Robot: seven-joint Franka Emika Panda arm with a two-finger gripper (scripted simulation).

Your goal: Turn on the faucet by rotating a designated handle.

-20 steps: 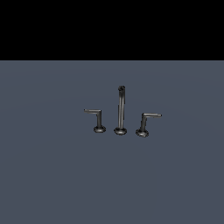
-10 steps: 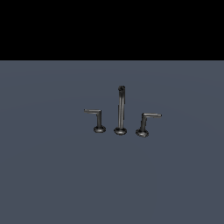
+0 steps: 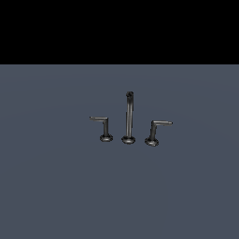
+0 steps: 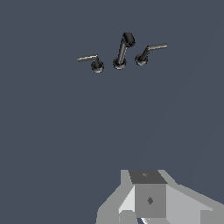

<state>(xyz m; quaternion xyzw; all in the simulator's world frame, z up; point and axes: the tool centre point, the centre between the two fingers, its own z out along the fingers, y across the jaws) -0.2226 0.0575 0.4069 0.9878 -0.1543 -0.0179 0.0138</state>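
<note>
The handle [image 3: 105, 127] stands upright on the grey worktop [image 3: 56, 186], at the exterior view's left of the faucet [image 3: 128, 119] — its short arm pointing left, away from the spout. In the wrist view it lies well ahead of the tool [image 4: 148, 199] — whose opening cannot be told.

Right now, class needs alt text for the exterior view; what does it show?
A three-piece dark faucet stands on a grey surface: tall spout post between two L-shaped levers, the handle on the exterior view's left. No arm appears.
</note>
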